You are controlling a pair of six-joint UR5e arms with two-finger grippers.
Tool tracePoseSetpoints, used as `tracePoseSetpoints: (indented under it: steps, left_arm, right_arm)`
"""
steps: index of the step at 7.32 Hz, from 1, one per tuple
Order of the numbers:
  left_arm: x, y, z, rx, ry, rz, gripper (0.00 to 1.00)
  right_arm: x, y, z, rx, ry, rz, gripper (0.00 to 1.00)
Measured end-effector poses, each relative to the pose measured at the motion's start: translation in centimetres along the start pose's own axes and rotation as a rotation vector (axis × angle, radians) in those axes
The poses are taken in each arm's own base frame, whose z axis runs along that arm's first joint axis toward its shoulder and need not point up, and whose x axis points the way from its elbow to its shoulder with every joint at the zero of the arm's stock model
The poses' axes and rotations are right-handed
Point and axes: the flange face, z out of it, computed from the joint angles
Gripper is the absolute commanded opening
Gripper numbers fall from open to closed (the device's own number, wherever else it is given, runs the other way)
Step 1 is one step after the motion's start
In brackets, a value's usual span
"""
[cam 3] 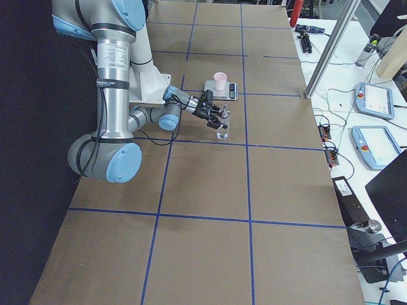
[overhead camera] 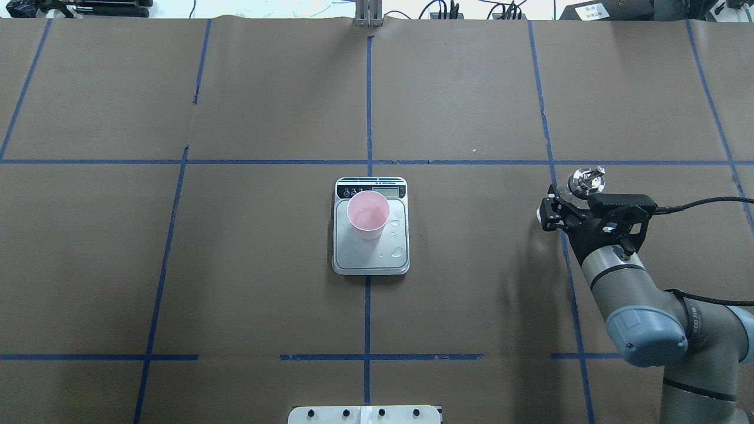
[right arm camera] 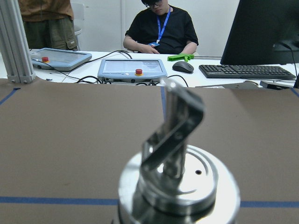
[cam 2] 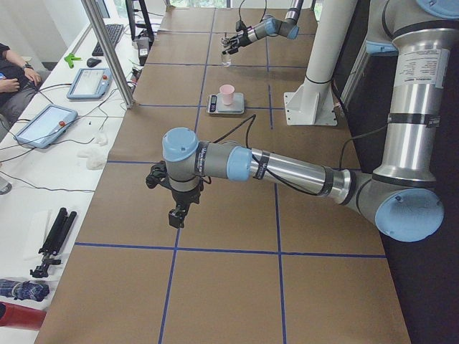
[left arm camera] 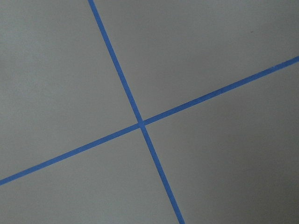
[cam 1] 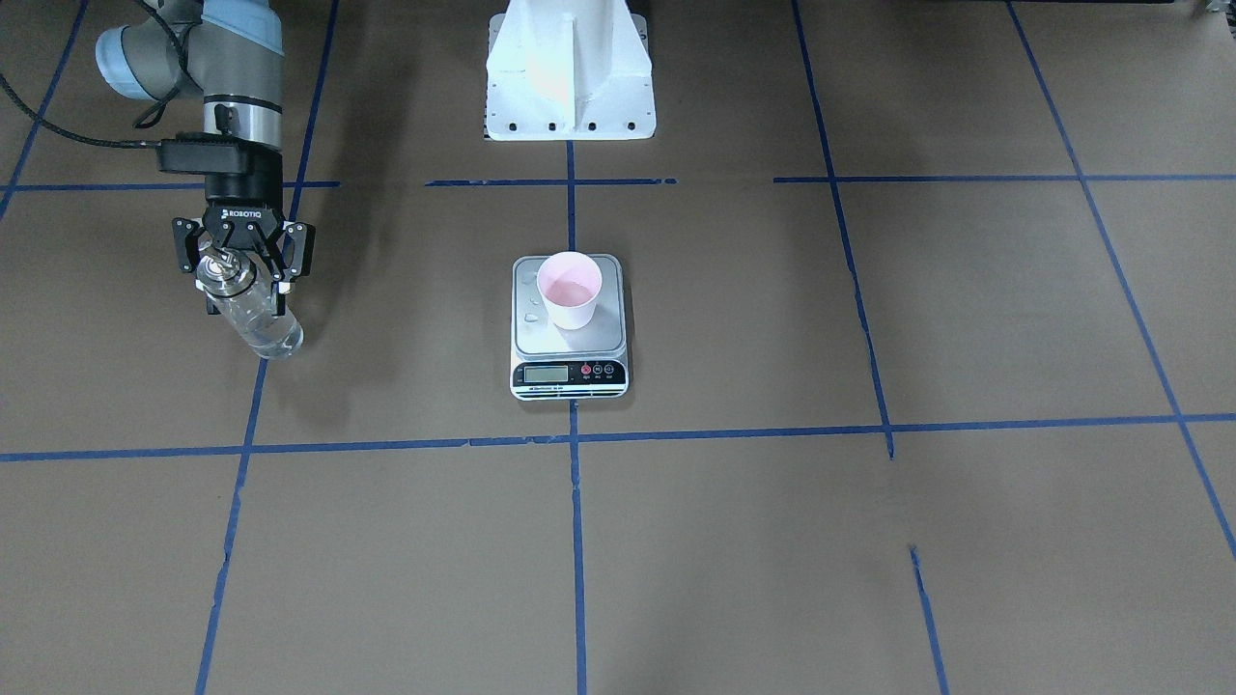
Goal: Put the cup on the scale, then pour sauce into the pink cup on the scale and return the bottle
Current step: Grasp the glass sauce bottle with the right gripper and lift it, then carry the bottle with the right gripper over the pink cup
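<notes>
The pale pink cup (cam 1: 570, 290) stands upright on the silver scale (cam 1: 579, 340) at the table's middle, with a little clear sauce in it. Droplets lie on the platform beside it (overhead camera: 396, 252). My right gripper (cam 1: 246, 301) reaches in level and is shut on the clear glass bottle (cam 1: 263, 328), which stands upright far to the scale's side. Its metal pour-spout cap (right arm camera: 180, 172) fills the right wrist view. My left gripper (cam 2: 176, 215) hangs high over bare table far from the scale. It shows only in the exterior left view, so I cannot tell its state.
The white arm pedestal (cam 1: 570, 87) stands behind the scale. Blue tape lines (left arm camera: 140, 122) cross the brown table cover. Tablets (right arm camera: 132, 68), a keyboard and seated people are beyond the table's far edge.
</notes>
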Motion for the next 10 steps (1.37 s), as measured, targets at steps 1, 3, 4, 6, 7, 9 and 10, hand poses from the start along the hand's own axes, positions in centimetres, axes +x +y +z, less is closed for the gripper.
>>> tracePoseSetpoints:
  steps: [1, 3, 4, 6, 7, 9, 10]
  left_arm:
    - [-0.3, 0.8, 0.4, -0.009, 0.003, -0.01, 1.0]
    - [-2.1, 4.3, 0.6, -0.021, 0.004, -0.073, 1.0]
    - [-3.3, 6.2, 0.5, -0.02, 0.003, -0.113, 1.0]
    - [-4.3, 7.8, 0.2, -0.014, -0.002, -0.147, 1.0]
    - [-4.4, 7.9, 0.1, -0.012, -0.002, -0.15, 1.0]
    - [-4.4, 7.6, -0.1, -0.008, -0.003, -0.149, 1.0]
    - [-4.4, 7.6, -0.1, -0.007, -0.004, -0.15, 1.0]
  right_arm:
    - [-1.0, -1.1, -0.1, 0.014, -0.01, -0.067, 0.0]
    - [-2.4, -3.1, 0.0, 0.04, -0.021, -0.198, 0.0]
    - [-3.0, -4.1, -0.1, 0.052, -0.027, -0.239, 0.0]
    - [-4.9, -5.8, 0.0, 0.064, -0.034, -0.273, 0.0]
    - [-6.9, -6.5, 0.2, 0.053, -0.018, -0.31, 0.0]
    - [-13.3, -8.2, 0.4, -0.025, 0.095, -0.475, 0.0]
    - [-16.6, -8.6, -0.3, -0.048, 0.146, -0.56, 0.0]
